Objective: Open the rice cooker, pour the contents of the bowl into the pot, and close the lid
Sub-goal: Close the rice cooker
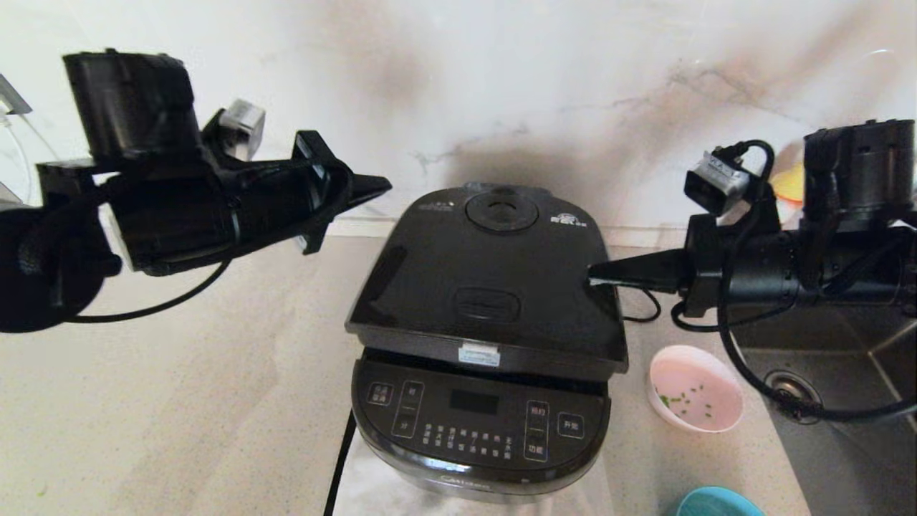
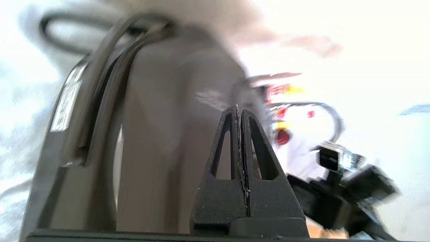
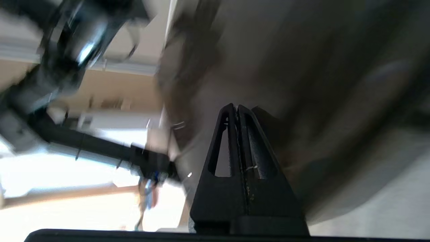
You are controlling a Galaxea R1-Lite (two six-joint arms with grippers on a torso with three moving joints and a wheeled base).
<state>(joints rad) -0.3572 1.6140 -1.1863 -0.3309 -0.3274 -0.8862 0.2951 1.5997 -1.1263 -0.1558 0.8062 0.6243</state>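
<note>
The glossy black rice cooker [image 1: 483, 423] stands mid-counter with its button panel facing me. The lid [image 1: 487, 279] lies down over the body, and a dark gap shows under its front edge. The pot is hidden beneath it. My right gripper [image 1: 592, 274] is shut and empty, its tip against the lid's right edge; in the right wrist view the tip [image 3: 235, 107] rests on the dark lid [image 3: 319, 84]. My left gripper [image 1: 387, 185] is shut and empty, hovering off the cooker's back left corner, with the cooker's side [image 2: 151, 134] in front of its tip [image 2: 238, 109]. The pink bowl [image 1: 695, 398], holding a few green bits, sits right of the cooker.
A steel sink [image 1: 824, 401] lies at the right with a black cable across it. A blue bowl [image 1: 718, 503] peeks in at the bottom edge. The cooker's power cord [image 1: 337, 473] lies at its right side. A marble wall stands behind.
</note>
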